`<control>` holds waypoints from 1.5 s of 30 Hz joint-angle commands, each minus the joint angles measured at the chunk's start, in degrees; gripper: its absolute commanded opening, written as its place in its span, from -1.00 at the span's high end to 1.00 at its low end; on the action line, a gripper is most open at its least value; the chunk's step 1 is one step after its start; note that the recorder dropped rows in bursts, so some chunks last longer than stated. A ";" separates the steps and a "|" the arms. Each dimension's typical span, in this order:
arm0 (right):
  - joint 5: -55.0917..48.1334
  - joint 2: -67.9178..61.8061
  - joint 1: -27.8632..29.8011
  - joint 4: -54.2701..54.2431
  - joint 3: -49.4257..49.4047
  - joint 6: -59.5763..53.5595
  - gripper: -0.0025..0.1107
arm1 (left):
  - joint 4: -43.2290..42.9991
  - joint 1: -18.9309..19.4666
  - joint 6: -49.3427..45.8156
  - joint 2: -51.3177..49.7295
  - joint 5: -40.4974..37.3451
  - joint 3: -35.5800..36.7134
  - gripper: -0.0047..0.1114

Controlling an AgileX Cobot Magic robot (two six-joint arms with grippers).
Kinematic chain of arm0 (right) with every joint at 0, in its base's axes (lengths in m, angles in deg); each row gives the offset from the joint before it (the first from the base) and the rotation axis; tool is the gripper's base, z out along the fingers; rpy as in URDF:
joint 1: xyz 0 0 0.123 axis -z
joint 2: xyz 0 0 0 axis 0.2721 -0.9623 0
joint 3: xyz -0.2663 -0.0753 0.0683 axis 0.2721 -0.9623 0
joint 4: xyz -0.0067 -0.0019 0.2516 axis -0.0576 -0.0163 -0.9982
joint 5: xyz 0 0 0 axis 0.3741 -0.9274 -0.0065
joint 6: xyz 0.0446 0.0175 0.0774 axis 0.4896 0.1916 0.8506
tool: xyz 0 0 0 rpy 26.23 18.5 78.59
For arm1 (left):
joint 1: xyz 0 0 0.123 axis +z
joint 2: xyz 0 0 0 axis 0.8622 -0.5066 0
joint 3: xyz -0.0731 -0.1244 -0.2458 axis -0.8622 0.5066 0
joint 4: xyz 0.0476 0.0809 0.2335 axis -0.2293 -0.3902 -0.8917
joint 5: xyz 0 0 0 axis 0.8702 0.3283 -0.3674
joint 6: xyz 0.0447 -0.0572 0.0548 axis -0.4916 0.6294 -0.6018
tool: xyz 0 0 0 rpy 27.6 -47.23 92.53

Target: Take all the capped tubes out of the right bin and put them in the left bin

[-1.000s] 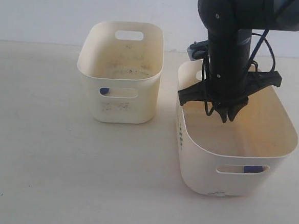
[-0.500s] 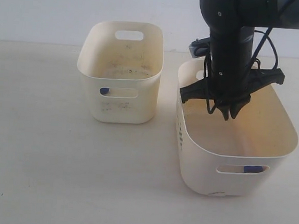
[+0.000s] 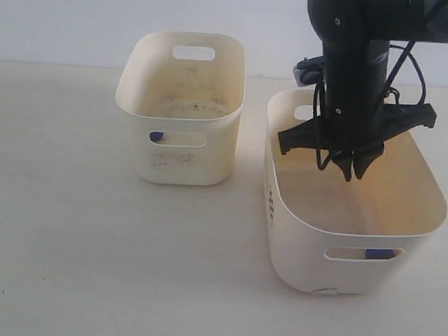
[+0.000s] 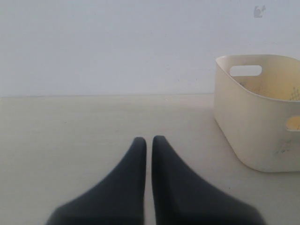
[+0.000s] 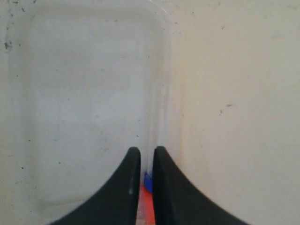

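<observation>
My right gripper (image 3: 351,175) hangs inside the right bin (image 3: 302,254), the larger cream tub. In the right wrist view its fingers (image 5: 166,187) stand nearly together above a capped tube (image 5: 146,197), whose orange-red and blue show in the narrow gap. A blue cap (image 3: 379,254) shows through the right bin's front handle slot. The left bin (image 3: 180,163), smaller and smudged, stands to the left with a blue cap (image 3: 156,136) behind its slot. My left gripper (image 4: 149,139) is shut and empty over bare table, with the left bin (image 4: 255,126) off to one side.
The two bins stand a short gap apart on a pale tabletop (image 3: 86,266), with a white wall behind. The right arm's dark body and cables (image 3: 353,77) rise over the right bin's far side.
My right gripper has shifted a little to the right inside the right bin, jaws unchanged. Bins and left gripper have not moved.
</observation>
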 commanded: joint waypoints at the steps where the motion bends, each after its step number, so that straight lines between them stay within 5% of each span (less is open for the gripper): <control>1: -0.37 -1.45 0.26 2.04 -2.47 1.13 0.77 | 0.19 -0.41 0.24 -0.23 0.53 -0.12 0.85; 45: -0.37 -6.47 0.16 0.15 -2.47 4.75 0.77 | 0.19 -0.41 0.24 -0.23 0.53 -0.12 0.85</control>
